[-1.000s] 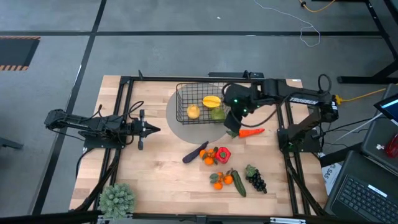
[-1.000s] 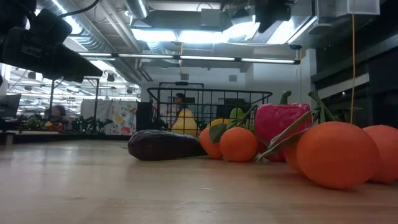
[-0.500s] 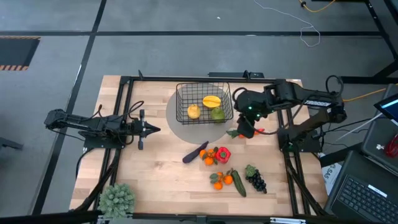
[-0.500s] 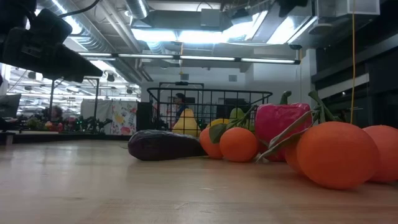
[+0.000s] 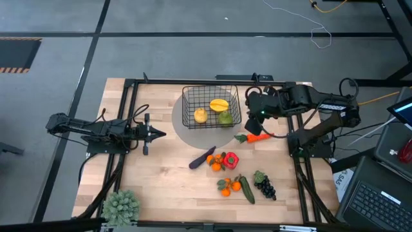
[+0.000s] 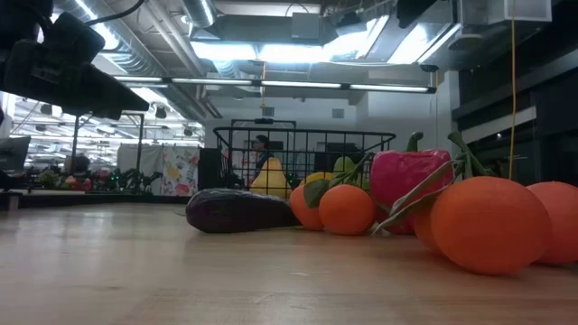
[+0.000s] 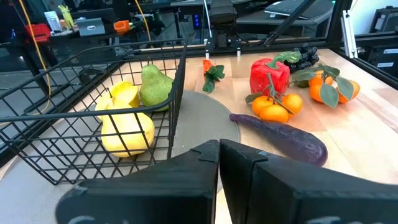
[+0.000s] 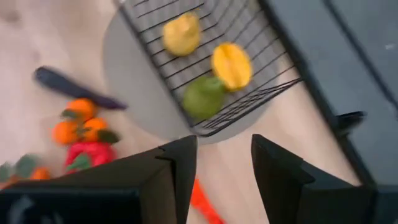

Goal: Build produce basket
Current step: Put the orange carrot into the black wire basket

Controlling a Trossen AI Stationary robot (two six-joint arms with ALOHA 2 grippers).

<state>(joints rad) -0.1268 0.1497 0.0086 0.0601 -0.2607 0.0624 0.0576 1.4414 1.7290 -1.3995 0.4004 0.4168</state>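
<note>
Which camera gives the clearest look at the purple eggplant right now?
The left wrist view: the eggplant lies close and whole on the wood beside the oranges. The high view shows it small. The low view shows it side-on, dark. The right wrist view shows it blurred.

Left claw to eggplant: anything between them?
No. In the high view, only bare wood lies between the shut left claw and the eggplant.

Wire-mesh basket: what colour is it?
Black; the rectangular wire-mesh basket shows best in the left wrist view.

No legible text or labels.
</note>
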